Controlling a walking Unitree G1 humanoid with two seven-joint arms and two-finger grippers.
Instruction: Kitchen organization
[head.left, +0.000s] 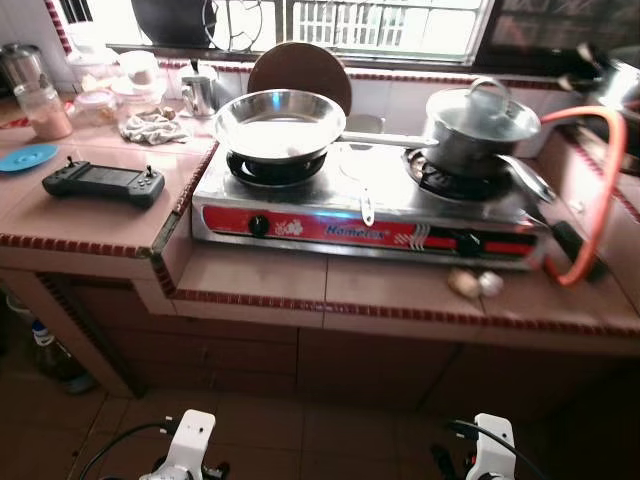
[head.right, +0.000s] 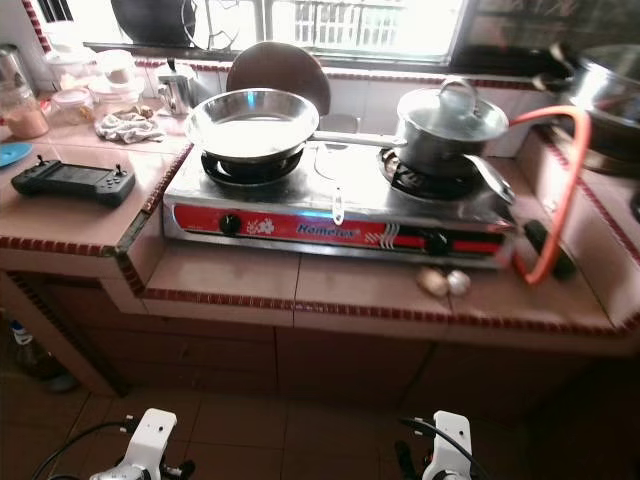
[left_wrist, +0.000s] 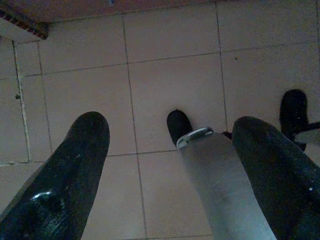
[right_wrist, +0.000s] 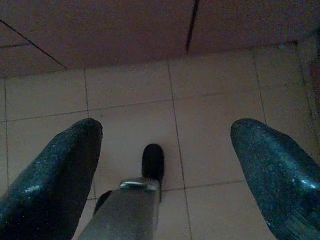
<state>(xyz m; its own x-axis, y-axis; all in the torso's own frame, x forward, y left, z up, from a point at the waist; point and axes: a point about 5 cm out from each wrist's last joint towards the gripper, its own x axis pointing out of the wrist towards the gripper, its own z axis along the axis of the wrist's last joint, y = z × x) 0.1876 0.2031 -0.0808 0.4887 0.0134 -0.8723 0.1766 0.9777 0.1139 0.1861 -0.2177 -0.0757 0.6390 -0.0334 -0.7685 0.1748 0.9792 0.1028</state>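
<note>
Pink-tiled counter (head.left: 250, 285) runs across in front of you, with the two-burner stove (head.left: 370, 215) on its lower section. On the left burner sits the steel frying pan (head.left: 280, 122), empty as far as you can tell; on the right burner stands the lidded pot (head.left: 480, 125), its orange gas hose (head.left: 600, 200) looping off beside it. A black controller (head.left: 104, 182) lies on the raised counter to your left, near a blue lid (head.left: 27, 156). Your left gripper (left_wrist: 165, 165) and right gripper (right_wrist: 165, 165) both hang low over the floor tiles, fingers spread wide, holding nothing. You seem to be at the approach step: nothing is grasped yet. Next you must raise an arm to counter height and pick a target.
</note>
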